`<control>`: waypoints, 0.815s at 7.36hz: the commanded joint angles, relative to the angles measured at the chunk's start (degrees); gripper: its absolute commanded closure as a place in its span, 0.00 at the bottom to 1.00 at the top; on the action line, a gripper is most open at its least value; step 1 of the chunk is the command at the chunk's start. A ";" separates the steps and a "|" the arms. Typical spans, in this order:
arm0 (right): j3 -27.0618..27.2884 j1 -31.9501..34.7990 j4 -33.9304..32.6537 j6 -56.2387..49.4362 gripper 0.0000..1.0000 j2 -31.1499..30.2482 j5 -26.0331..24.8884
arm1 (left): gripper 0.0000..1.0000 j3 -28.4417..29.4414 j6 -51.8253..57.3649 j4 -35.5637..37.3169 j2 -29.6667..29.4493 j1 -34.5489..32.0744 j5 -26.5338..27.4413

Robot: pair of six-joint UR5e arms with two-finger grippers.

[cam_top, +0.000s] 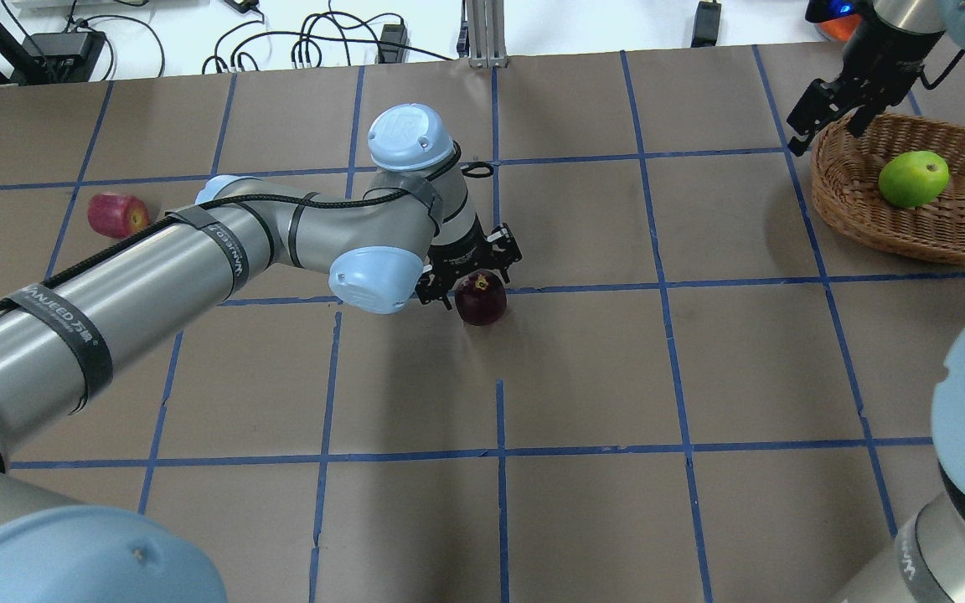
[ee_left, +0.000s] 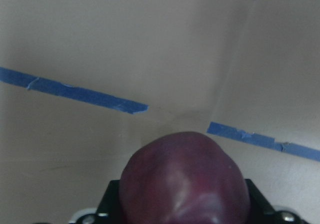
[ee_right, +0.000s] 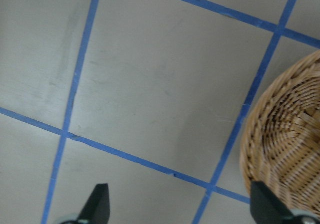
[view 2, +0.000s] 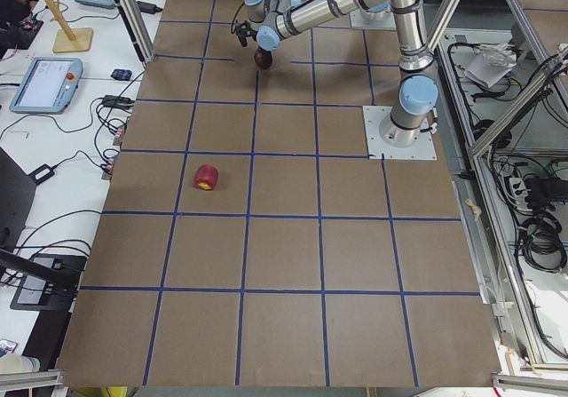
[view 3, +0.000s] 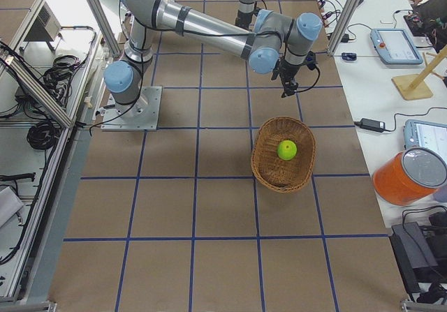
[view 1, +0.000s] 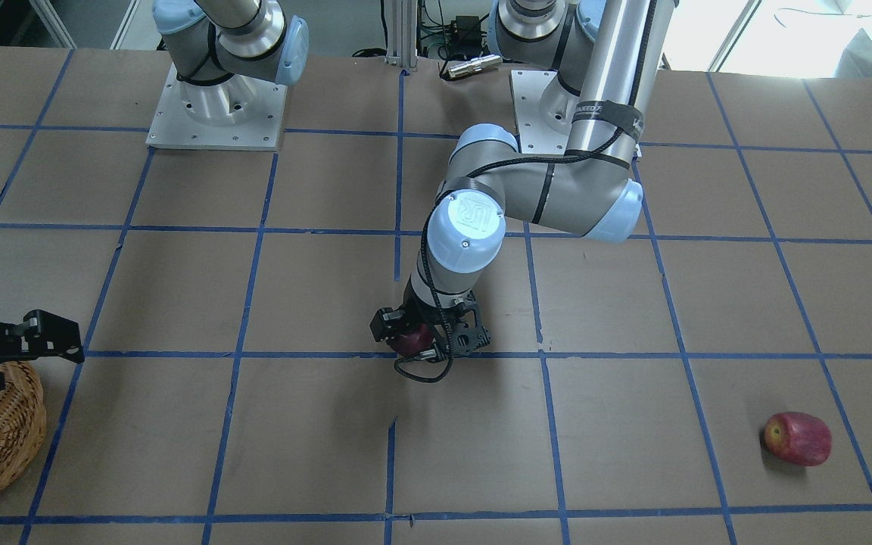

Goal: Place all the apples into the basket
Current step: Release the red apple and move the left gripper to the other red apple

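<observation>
My left gripper (view 1: 428,338) is opening at the dark maroon apple (cam_top: 481,300) near the middle of the table, low over a blue tape line. The apple fills the gap between the jaws in the left wrist view (ee_left: 185,181). The green apple (cam_top: 912,178) lies in the wicker basket (cam_top: 834,201). My right gripper (cam_top: 826,132) is open and empty, hovering over the table just beside the basket's rim (ee_right: 285,149). The red apple (cam_top: 116,214) lies alone on the table on my far left, at the far right in the front view (view 1: 798,437).
The table is brown paper with a blue tape grid. The left arm's elbow (cam_top: 374,276) reaches over the table's middle. Both arm bases (view 1: 216,113) stand at the robot's edge. A metal part (view 1: 474,64) lies between them. An orange tub (view 3: 408,176) stands off the table.
</observation>
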 commanded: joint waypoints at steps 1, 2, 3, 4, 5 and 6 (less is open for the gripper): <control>0.46 6.34 0.46 11.81 0.00 -0.33 0.86 | 0.00 2.39 0.08 -5.04 3.87 5.84 -3.89; 0.98 9.94 0.46 17.01 0.00 -0.42 1.03 | 0.00 5.63 2.52 -11.88 5.55 9.44 -3.90; 2.99 15.64 -0.50 23.42 0.00 -0.59 1.04 | 0.00 7.67 10.64 -17.43 6.87 12.52 -2.86; 4.75 21.96 -2.95 30.27 0.00 -0.33 1.12 | 0.00 7.43 23.51 -20.01 7.75 16.03 3.33; 5.81 27.33 -5.41 37.39 0.00 -0.24 1.73 | 0.00 7.34 32.51 -21.16 8.72 20.42 7.13; 6.17 32.08 -6.39 44.59 0.00 0.11 1.83 | 0.00 8.29 40.78 -21.17 8.55 26.73 7.43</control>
